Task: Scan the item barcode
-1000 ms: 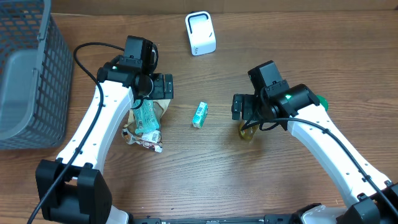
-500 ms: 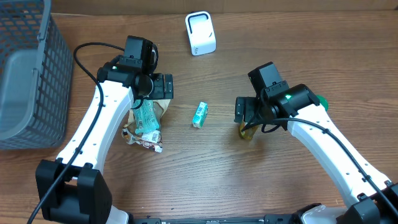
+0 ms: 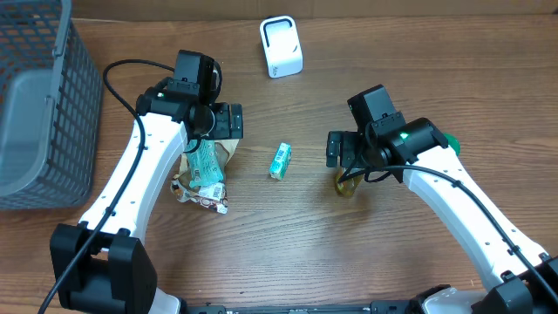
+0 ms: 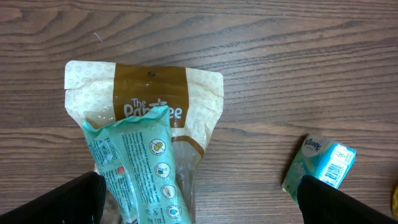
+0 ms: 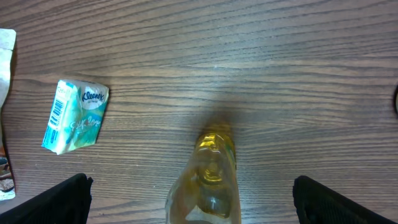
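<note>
A small teal tissue pack [image 3: 279, 160] with a barcode on one end lies mid-table, seen too in the left wrist view [image 4: 320, 163] and the right wrist view [image 5: 76, 115]. A white scanner [image 3: 281, 47] stands at the back. My left gripper [image 3: 209, 144] hangs open over a green wipes pack [image 4: 140, 168] that lies on a cream and brown bag [image 4: 149, 93]; its fingers [image 4: 68, 202] hold nothing. My right gripper [image 3: 353, 157] is open above a clear yellow bottle [image 5: 208, 180], which lies between its wide-spread fingers [image 5: 348, 202] without touching them.
A grey mesh basket [image 3: 35, 105] fills the left edge of the table. More wrappers [image 3: 200, 196] lie under the left arm beside the bags. A green object [image 3: 451, 142] shows behind the right arm.
The right gripper shifted a touch to the right and came back. The left arm and all items stayed where they were.
</note>
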Controlling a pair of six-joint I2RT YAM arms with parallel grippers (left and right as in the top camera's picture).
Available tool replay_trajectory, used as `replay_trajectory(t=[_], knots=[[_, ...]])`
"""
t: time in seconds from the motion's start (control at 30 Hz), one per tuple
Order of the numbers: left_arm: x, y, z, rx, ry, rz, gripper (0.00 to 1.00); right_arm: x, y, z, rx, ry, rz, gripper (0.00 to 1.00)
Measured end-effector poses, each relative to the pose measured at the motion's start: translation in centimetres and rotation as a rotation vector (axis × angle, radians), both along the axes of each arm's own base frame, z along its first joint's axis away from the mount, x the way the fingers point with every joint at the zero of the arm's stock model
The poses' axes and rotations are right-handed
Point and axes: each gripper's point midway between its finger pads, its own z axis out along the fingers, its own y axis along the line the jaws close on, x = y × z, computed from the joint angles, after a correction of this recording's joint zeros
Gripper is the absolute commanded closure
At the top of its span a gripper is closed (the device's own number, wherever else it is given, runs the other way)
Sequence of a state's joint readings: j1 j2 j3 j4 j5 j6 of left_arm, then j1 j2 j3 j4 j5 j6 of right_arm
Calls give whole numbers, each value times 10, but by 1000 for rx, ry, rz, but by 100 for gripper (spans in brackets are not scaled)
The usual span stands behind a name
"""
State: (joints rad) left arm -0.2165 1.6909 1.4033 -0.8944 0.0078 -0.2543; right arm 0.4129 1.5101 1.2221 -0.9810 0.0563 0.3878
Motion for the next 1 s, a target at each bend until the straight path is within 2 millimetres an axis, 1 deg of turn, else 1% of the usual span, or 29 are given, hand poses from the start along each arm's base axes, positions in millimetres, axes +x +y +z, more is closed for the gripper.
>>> replay_trajectory(t=[0.17, 0.37, 0.53, 0.63, 1.0], knots=[[0, 0, 0, 0, 0, 0, 0, 0, 0, 0, -2, -1, 7, 0], [0, 0, 0, 0, 0, 0, 0, 0, 0, 0, -8, -2, 21, 10], [0, 0, 0, 0, 0, 0, 0, 1, 0, 0, -7, -6, 21, 12], [0, 0, 0, 0, 0, 0, 0, 2, 1, 1, -4, -12, 21, 15], [0, 0, 0, 0, 0, 0, 0, 1, 1, 1, -1, -8, 23, 18]])
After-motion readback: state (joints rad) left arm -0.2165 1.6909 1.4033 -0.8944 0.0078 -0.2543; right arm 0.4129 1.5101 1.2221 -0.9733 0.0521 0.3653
